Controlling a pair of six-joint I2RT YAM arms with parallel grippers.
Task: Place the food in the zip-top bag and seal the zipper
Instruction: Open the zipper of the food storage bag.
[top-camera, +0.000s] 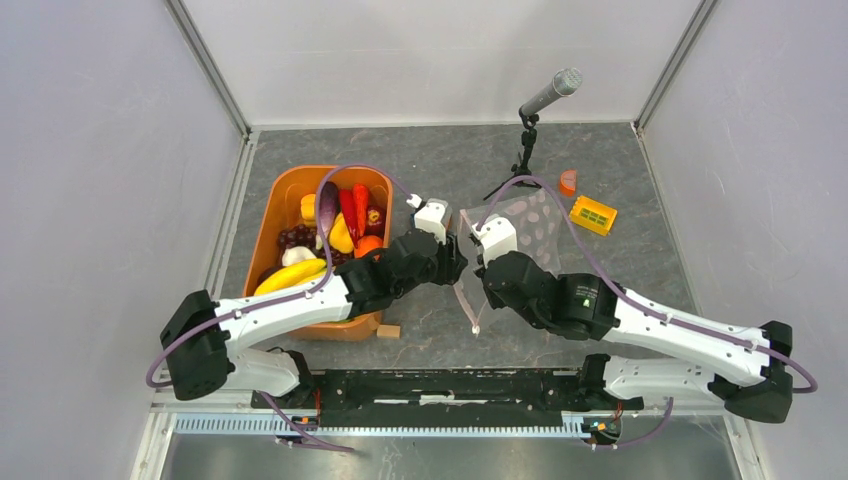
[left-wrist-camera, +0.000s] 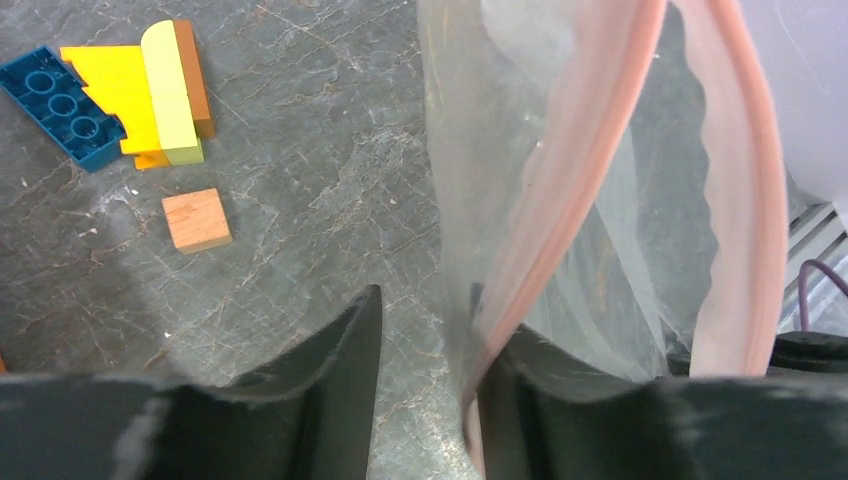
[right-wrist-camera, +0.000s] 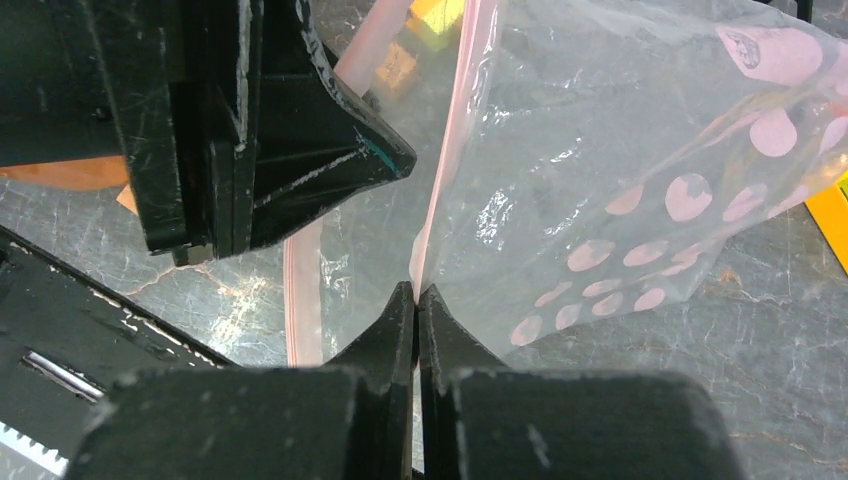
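The clear zip-top bag with pink dots is held up off the table between my two grippers. My right gripper is shut on one lip of the pink zipper. My left gripper is open, and the other pink lip lies against the inner side of its right finger. The bag's mouth gapes a little. The food, with a banana, red chili peppers and an aubergine, lies in the orange tub at the left. I cannot make out the slider.
A microphone on a stand is at the back. An orange piece and a yellow block lie right of the bag. A wooden block lies by the tub. Blue and yellow bricks and a wooden block show in the left wrist view.
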